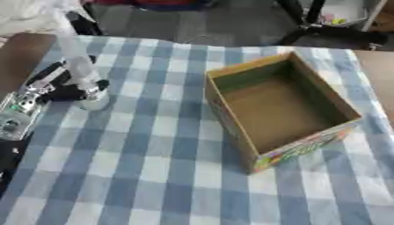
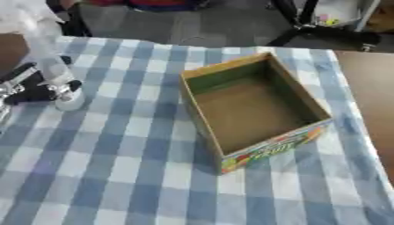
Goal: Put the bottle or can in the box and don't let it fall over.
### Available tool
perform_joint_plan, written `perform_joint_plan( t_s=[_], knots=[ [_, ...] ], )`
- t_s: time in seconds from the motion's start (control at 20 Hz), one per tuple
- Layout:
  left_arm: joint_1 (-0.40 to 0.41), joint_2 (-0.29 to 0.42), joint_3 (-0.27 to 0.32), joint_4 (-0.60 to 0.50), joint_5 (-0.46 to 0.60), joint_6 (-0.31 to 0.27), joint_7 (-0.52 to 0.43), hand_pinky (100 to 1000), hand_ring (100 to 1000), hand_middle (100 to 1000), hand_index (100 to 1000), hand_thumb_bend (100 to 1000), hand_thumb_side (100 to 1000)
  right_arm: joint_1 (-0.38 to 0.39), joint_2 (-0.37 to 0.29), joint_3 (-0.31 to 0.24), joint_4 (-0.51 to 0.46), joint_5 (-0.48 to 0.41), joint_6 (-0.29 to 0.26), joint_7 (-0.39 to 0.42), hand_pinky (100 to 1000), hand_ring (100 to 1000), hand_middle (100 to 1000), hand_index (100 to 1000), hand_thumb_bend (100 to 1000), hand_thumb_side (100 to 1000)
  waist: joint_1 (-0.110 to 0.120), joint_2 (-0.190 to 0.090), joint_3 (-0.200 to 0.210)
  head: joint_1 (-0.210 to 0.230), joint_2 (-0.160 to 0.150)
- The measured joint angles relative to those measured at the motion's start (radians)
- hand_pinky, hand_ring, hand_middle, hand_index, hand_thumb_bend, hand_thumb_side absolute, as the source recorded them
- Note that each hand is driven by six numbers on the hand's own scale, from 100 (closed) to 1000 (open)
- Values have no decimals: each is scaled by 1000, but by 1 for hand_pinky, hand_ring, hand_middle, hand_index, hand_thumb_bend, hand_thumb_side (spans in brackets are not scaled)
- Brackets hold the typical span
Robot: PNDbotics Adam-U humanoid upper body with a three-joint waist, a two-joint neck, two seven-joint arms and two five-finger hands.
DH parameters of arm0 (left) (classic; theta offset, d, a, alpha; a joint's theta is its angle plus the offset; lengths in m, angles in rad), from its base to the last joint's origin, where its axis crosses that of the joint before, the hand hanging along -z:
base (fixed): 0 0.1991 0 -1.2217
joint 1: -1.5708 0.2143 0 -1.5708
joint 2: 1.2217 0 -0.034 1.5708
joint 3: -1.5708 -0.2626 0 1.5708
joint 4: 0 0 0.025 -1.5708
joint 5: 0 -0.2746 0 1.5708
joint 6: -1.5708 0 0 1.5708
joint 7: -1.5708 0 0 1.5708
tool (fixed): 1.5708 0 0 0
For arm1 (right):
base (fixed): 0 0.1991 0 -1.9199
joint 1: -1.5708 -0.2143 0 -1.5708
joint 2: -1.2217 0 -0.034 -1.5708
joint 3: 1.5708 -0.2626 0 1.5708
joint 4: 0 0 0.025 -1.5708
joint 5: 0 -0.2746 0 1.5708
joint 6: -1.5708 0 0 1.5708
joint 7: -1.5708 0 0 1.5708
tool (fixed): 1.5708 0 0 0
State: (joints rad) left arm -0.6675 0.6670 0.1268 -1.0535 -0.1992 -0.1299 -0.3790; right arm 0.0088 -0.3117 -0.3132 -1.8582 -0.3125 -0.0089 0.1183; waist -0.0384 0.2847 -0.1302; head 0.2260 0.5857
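A clear plastic bottle (image 1: 81, 70) stands on the blue-and-white checked tablecloth (image 1: 154, 145) at the left, tilted slightly. My left hand (image 1: 58, 90) comes in from the left edge, and its black fingers (image 2: 42, 93) curl round the bottle's lower part. An open cardboard box (image 1: 277, 107) with a colourful printed front sits to the right of the bottle, empty inside. My right hand shows in no view.
Bare brown table top (image 1: 377, 74) shows past the cloth at the right edge. Beyond the far table edge are dark stand legs (image 1: 323, 28) on a grey floor. Checked cloth stretches between the bottle and the box.
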Motion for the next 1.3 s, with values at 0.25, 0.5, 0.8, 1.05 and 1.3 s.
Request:
perform_joint_plan(
  t_s=[0.25, 0.5, 0.8, 1.05, 1.3],
  knots=[
    [-3, 0, 0, 3, -2, 1, -1, 1000, 861, 913, 906, 411, 420, 0, 1, 0, 1, 1, 1, 1, 838, 972, 1000, 1000, 100, 757, 0, 2, -2, 1, -7],
    [-4, -4, 0, 6, -2, 3, -2, 1000, 856, 902, 856, 381, 398, 0, 3, 0, 6, 1, 1, 2, 838, 972, 1000, 1000, 100, 757, 0, 3, -3, 1, -8],
    [-5, -8, 0, 8, 2, 12, 7, 1000, 837, 865, 763, 238, 311, -1, 7, 0, 6, 1, 2, 3, 838, 973, 1000, 1000, 100, 759, 0, 4, -4, 1, -8],
    [-9, -8, 0, 5, 24, 27, 18, 1000, 814, 836, 711, 100, 177, -1, 8, 0, 6, 1, 2, 3, 838, 972, 1000, 1000, 100, 759, 0, 4, -4, 1, -8],
    [-9, -8, 0, 3, 39, 46, 22, 1000, 808, 830, 681, 100, 100, -1, 8, 0, 6, 1, 2, 3, 839, 972, 1000, 1000, 100, 758, -1, 4, -3, 1, -8]
  ],
)
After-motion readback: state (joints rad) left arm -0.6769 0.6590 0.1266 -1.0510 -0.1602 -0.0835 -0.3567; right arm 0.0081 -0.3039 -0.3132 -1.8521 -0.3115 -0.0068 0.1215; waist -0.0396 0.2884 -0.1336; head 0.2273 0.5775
